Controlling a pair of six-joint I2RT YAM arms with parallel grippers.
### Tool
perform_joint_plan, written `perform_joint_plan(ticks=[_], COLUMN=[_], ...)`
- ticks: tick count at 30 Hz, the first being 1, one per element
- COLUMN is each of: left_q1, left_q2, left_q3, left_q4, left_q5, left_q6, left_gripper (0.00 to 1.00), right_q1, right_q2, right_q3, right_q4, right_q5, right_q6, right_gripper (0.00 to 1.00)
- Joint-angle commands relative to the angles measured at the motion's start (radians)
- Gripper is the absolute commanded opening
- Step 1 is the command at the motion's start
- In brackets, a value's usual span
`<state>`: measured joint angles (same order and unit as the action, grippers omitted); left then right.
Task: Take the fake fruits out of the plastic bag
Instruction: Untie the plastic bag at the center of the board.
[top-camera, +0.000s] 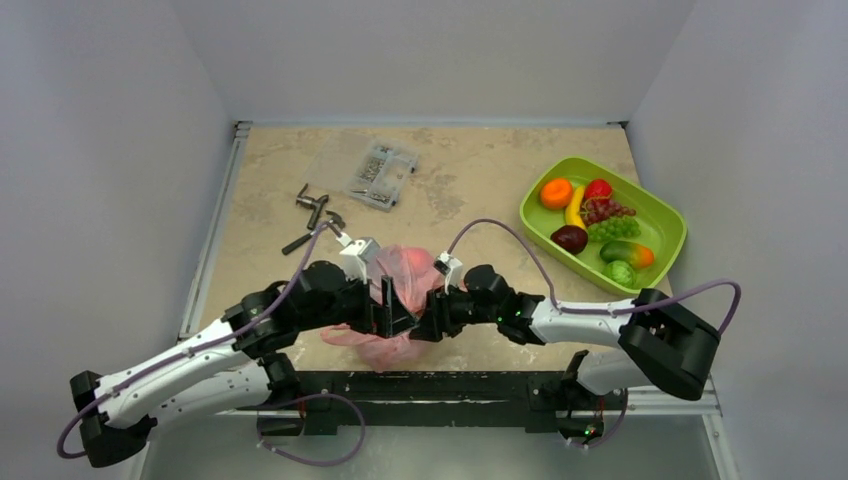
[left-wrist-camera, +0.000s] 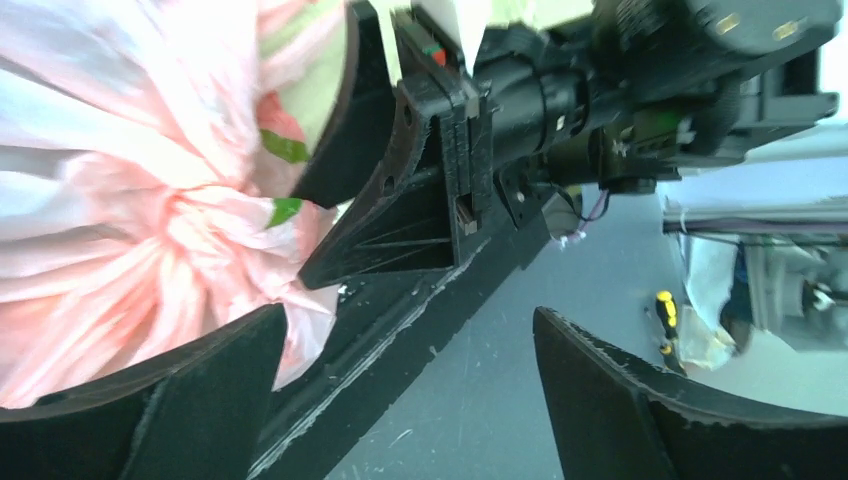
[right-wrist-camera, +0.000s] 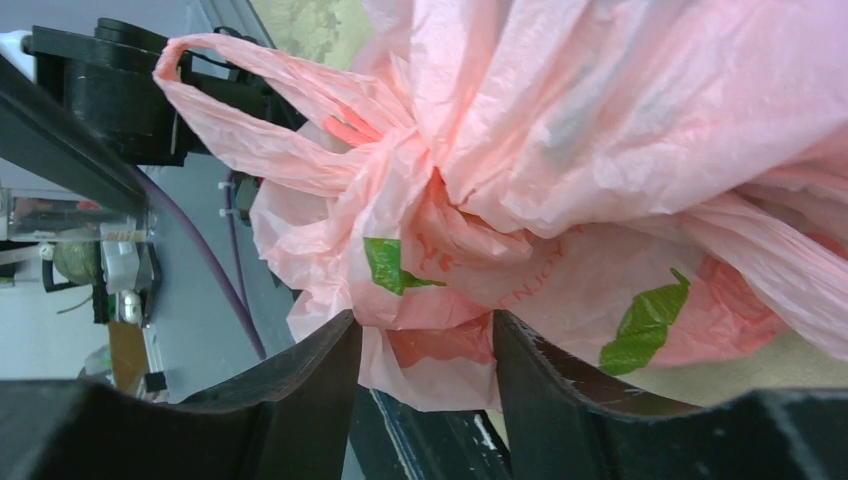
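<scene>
The pink plastic bag (top-camera: 402, 290) is bunched between my two grippers at the near edge of the table. My right gripper (right-wrist-camera: 425, 335) is closing on a fold of the bag (right-wrist-camera: 560, 150), with film filling the gap between its jaws. My left gripper (left-wrist-camera: 410, 345) is open and holds nothing; the bag (left-wrist-camera: 120, 210) touches only its left finger (left-wrist-camera: 200, 400). Most of the fake fruits lie in the lime-green tray (top-camera: 665, 215): orange (top-camera: 556, 192), strawberry (top-camera: 598, 188), banana (top-camera: 575, 208), grape bunches (top-camera: 612, 228), plum (top-camera: 569, 238), mango (top-camera: 627, 252). I see a reddish fruit inside the bag.
A clear compartment box of screws (top-camera: 381, 175) stands at the back centre, with dark metal tools (top-camera: 315, 212) to its left. Walls close the table on three sides. The black mounting rail (top-camera: 450, 385) runs along the near edge.
</scene>
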<state>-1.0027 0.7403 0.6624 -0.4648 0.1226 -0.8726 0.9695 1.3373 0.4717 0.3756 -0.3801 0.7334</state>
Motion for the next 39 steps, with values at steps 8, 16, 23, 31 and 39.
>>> perform_joint_plan(ticks=[8,16,23,31,39], left_q1=[0.067,0.113,0.100,0.098,0.098], left_q2=[0.263,0.544,0.687,0.779,0.792], left_q3=[0.321,0.383,0.435,0.463,0.495], left_q4=[-0.392,-0.206,-0.209,-0.208,-0.219], left_q5=[-0.387,-0.313,-0.363,-0.377,-0.337], left_q6=[-0.027,0.079,0.139,0.170,0.169], left_gripper=[0.80,0.65,0.52,0.41,0.00], right_q1=[0.009,0.011,0.011,0.011,0.013], right_q2=[0.053,0.057,0.033,-0.035,-0.127], right_q3=[-0.067,-0.091,-0.093,-0.075,-0.048], right_q4=[0.195,0.208,0.193,0.105,0.021], right_q5=[0.025,0.038,0.042,0.080,0.138], right_q6=[0.014,-0.001,-0.016,-0.057,-0.122], right_gripper=[0.21,0.12,0.12,0.14,0.34])
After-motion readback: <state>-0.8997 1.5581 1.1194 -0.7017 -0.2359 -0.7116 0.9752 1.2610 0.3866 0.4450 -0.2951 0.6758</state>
